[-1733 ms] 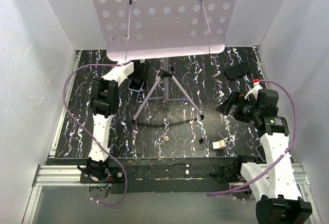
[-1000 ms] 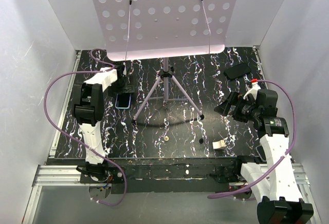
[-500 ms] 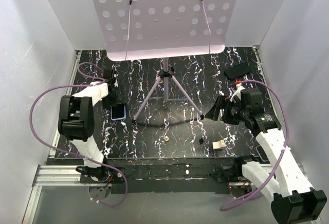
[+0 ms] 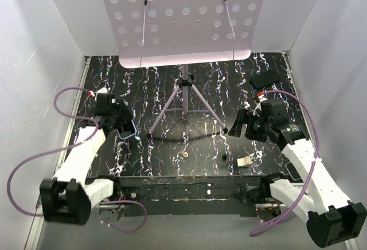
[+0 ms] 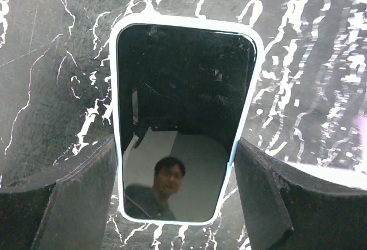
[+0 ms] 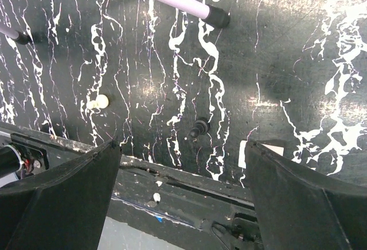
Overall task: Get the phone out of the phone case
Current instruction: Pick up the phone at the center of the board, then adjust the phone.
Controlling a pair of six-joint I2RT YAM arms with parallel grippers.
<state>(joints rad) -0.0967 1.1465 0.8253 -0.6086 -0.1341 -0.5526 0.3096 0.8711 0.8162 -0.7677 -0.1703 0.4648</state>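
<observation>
The phone (image 5: 183, 89), black with a glossy screen, sits inside the light blue phone case (image 5: 183, 22). My left gripper (image 5: 176, 147) is shut on the case, one finger pressed against each long side near its lower end. From above, the left gripper (image 4: 123, 125) is at the left of the mat, and only a blue edge of the case (image 4: 133, 129) shows beside it. My right gripper (image 4: 238, 125) hovers open over the right half of the mat. In its wrist view the right gripper (image 6: 183, 147) has nothing between its fingers.
A music stand's tripod (image 4: 184, 98) stands mid-mat under its perforated desk (image 4: 183, 15). A black slab (image 4: 265, 79) lies at the back right. Near the front edge lie a small white block (image 4: 245, 161), a black knob (image 6: 199, 128) and a pale bead (image 6: 101, 101).
My left gripper closed on the cased phone, then drew it left and toward the front edge. The right arm shifted a little to the left, still open.
</observation>
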